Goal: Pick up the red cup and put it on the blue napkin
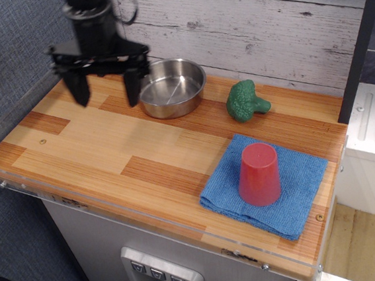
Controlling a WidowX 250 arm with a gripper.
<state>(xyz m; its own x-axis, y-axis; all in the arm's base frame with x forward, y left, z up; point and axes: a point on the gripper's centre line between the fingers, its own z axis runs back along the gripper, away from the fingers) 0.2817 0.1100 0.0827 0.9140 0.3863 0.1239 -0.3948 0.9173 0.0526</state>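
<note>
The red cup stands upside down on the blue napkin at the right front of the wooden counter. My gripper is open and empty, hanging above the far left of the counter, just left of the steel bowl and far from the cup.
A green broccoli toy lies behind the napkin near the plank back wall. A clear acrylic guard edges the counter's left and front. A black post stands at the right rear.
</note>
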